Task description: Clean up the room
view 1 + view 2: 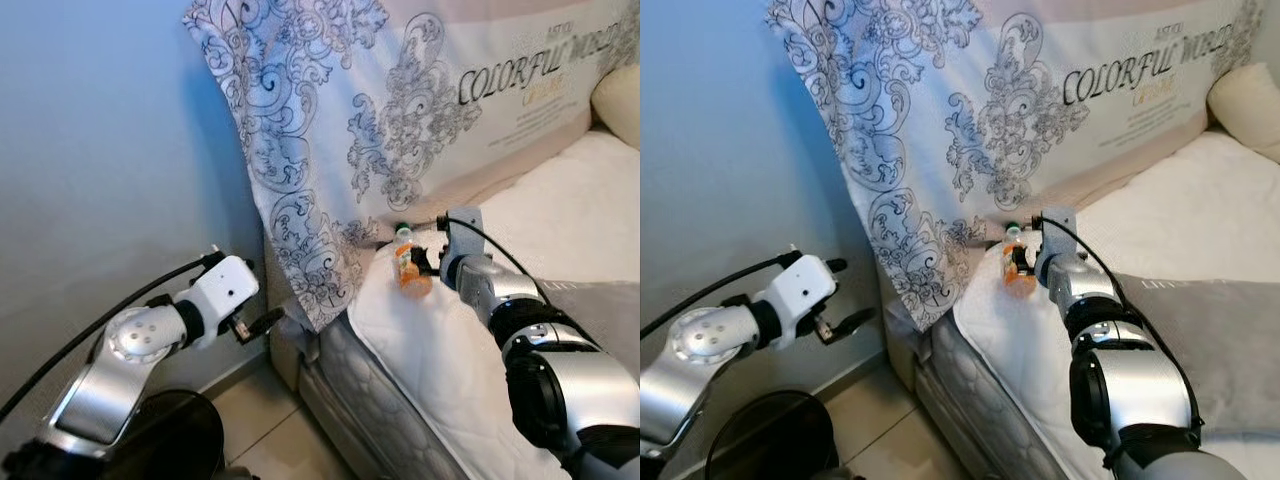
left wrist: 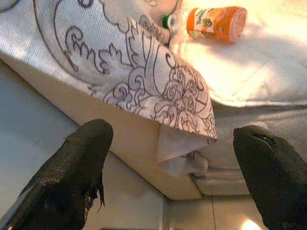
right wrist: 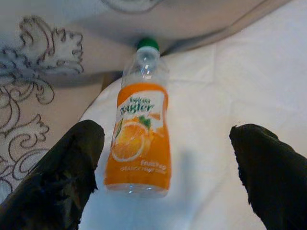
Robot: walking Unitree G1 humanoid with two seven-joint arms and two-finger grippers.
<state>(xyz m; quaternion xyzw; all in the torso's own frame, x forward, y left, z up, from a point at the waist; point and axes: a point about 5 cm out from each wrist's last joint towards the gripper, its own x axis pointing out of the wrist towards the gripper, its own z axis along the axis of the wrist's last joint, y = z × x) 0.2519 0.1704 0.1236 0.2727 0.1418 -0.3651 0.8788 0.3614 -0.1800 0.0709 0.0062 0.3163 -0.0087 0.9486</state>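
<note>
An orange juice bottle [image 1: 407,267] with a green cap lies on the white mattress [image 1: 560,215], close to the patterned headboard cover [image 1: 330,120]. My right gripper [image 1: 428,263] hovers just beside it, open, and in the right wrist view the bottle [image 3: 141,139] lies between the spread fingers [image 3: 57,182] without touching them. My left gripper [image 1: 268,320] is open, held out over the floor beside the bed, pointing at the hanging corner of the cover [image 2: 158,91]. From the left wrist the bottle [image 2: 213,23] shows farther off on the bed.
A blue-grey wall [image 1: 100,150] stands on the left. A dark round bin [image 1: 175,435] sits on the tiled floor below my left arm. A grey blanket [image 1: 1210,340] lies across the bed, and a cream pillow [image 1: 620,100] rests at the far right.
</note>
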